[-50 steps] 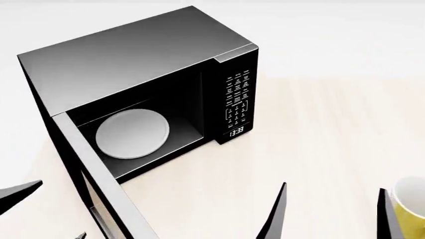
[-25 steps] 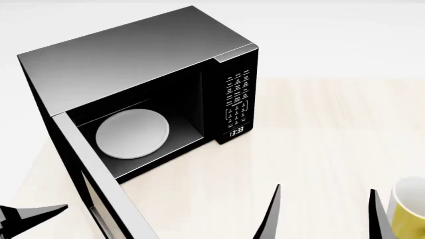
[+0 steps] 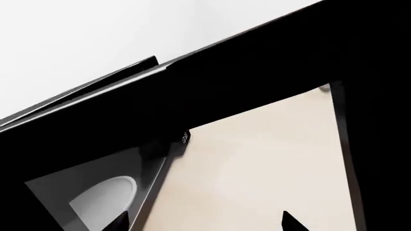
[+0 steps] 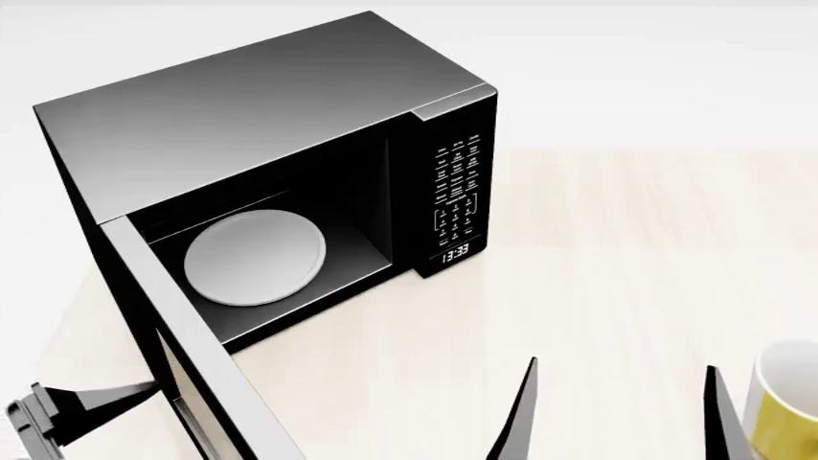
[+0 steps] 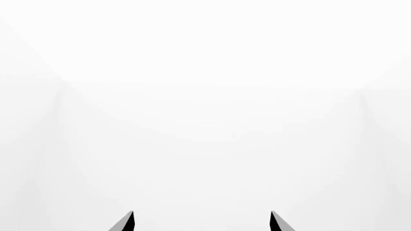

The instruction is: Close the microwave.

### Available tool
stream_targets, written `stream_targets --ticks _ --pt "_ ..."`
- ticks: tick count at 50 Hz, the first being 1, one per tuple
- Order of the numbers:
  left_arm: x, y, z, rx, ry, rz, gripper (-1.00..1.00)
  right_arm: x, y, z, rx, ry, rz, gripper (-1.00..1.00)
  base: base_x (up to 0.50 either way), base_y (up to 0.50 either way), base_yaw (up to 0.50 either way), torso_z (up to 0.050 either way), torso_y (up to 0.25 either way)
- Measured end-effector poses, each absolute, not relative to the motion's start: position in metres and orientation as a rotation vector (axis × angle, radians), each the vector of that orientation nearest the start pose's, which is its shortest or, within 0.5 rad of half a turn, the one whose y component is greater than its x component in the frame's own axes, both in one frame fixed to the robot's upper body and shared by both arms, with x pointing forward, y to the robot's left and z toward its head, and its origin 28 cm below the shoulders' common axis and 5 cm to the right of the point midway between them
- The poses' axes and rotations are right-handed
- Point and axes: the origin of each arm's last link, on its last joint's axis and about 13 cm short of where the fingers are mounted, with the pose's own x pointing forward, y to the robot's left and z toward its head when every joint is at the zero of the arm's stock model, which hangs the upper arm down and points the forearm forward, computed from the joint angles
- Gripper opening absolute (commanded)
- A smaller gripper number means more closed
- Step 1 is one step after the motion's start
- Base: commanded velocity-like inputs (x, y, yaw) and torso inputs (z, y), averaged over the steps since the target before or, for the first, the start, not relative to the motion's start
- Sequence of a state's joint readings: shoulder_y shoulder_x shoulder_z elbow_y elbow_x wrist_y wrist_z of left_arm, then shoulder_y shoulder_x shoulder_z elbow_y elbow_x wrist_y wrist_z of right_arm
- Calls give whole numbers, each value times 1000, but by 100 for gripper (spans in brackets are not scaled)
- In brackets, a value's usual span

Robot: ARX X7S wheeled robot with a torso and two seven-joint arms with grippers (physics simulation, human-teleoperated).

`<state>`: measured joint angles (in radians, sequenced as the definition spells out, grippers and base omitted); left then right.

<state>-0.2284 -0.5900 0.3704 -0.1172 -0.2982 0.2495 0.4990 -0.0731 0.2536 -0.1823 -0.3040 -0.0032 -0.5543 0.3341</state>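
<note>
The black microwave [image 4: 256, 105] stands on the pale table with its door [image 4: 192, 355] swung wide open toward me. The white turntable plate [image 4: 253, 257] lies inside, and the keypad [image 4: 458, 192] is at the right. My left gripper [image 4: 77, 410] is open and empty, just left of the door's outer face near its free end. In the left wrist view the door's frame [image 3: 257, 72] fills the picture, the plate [image 3: 103, 197] shows through the glass, and the gripper [image 3: 205, 225] is close to it. My right gripper [image 4: 623, 412] is open and empty, right of the door, and also shows in its wrist view [image 5: 202, 222]. The handle is hidden.
A yellow mug [image 4: 783, 402] with a white inside stands at the right edge, just beside my right gripper's outer finger. The pale wooden table [image 4: 614, 249] stretches right of the microwave. The right wrist view shows plain white with my gripper's two finger tips at the bottom.
My left gripper has moved right and a little lower, up to the door's outer face. My right gripper has shifted slightly left. The door has not moved.
</note>
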Motion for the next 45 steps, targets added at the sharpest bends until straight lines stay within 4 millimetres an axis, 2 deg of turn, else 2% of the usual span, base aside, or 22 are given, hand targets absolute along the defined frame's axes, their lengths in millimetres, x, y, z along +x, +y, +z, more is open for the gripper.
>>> stream_targets --ticks 23,45 --pt "270 275 43 323 -163 -761 100 187 -103 95 -18 -756 -33 100 0 0 0 0 0" --pt "288 257 36 304 -195 -696 100 187 -103 93 -16 -748 -30 100 0 0 0 0 0"
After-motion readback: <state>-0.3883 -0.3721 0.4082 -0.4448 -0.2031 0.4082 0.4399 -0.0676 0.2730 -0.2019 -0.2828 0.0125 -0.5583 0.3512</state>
